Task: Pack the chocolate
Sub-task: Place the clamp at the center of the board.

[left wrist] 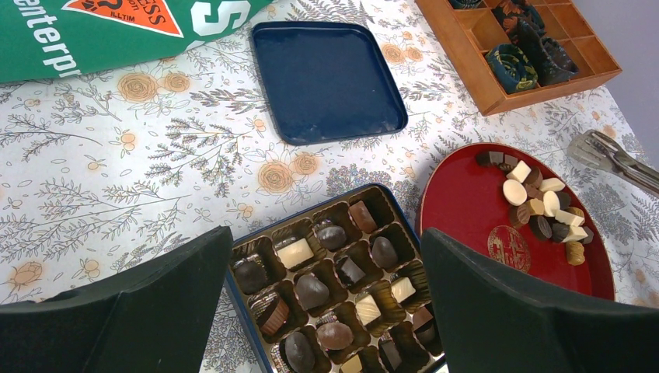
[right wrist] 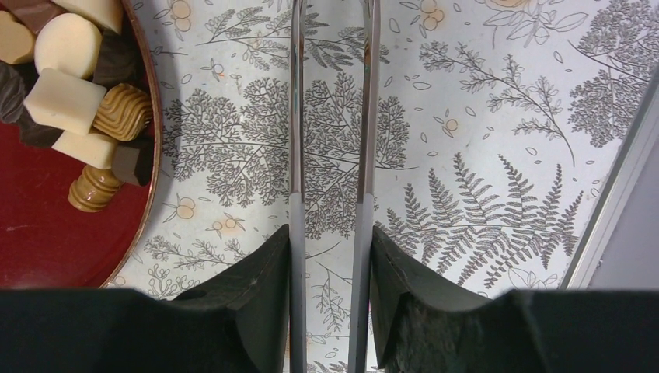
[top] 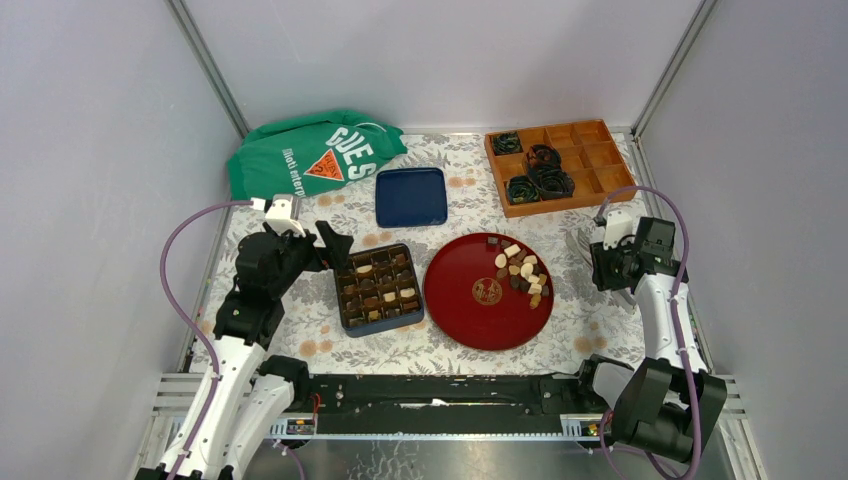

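Loose chocolate (top: pixel 522 272) in dark, brown and cream pieces lies heaped on the right side of the red plate (top: pixel 470 310). More pieces fill the cups of the blue box (top: pixel 378 288) to the plate's left. My left gripper (top: pixel 338 245) hangs open above that box (left wrist: pixel 315 291), with nothing between its fingers. My right gripper (top: pixel 603 258) is shut on metal tongs (right wrist: pixel 297 116). Their two blades stand slightly apart over the tablecloth, just right of the plate (right wrist: pixel 47 233) and its chocolate (right wrist: pixel 66 97). The blade tips run out of the wrist view.
The box's blue lid (top: pixel 411 196) lies behind the box. A green bag (top: pixel 310 155) sits at the back left. A wooden divided tray (top: pixel 590 160) with dark patterned rolls of cloth stands at the back right. The table's metal edge (right wrist: pixel 614 194) runs close beside my right gripper.
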Tool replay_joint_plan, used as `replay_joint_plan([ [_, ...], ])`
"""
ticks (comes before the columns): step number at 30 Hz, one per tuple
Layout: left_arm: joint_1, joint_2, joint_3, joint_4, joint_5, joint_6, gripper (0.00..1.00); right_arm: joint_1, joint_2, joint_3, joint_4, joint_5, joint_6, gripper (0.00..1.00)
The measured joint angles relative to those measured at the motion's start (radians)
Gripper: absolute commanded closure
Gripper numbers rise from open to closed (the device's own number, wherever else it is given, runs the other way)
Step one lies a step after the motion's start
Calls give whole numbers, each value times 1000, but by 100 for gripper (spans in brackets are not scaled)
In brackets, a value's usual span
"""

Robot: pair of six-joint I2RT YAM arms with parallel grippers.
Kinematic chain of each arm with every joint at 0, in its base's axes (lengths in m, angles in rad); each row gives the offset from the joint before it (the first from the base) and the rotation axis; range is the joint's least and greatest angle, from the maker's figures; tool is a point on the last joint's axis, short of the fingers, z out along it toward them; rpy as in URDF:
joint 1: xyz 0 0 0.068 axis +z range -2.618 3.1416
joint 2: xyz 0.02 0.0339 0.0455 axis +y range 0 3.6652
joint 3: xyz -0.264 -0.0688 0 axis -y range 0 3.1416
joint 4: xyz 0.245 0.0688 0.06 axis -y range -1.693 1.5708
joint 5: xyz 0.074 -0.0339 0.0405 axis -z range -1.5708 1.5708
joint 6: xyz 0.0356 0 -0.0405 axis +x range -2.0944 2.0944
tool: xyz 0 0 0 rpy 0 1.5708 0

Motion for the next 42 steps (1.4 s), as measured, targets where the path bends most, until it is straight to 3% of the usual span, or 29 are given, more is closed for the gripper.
replay_joint_plan([
  [11,0,1,0,0,0,0,1,0,85,0,36,32,25,54],
  [19,0,2,0,0,2,0,2,-1,224,0,42,45,33,42],
  [26,0,4,0,0,14,0,1,-1,259,3,40,45,43,13],
  [32,-5,3,0,4,39,-22,1,-1,127,17,0,31,42,1],
  [38,-9,59,20,39,113,-158,2,-2,-55,210,-52,-195,21,0],
  [42,-30,187,91,94,143,-257,8,-3,-119,237,126,-509,101,0],
])
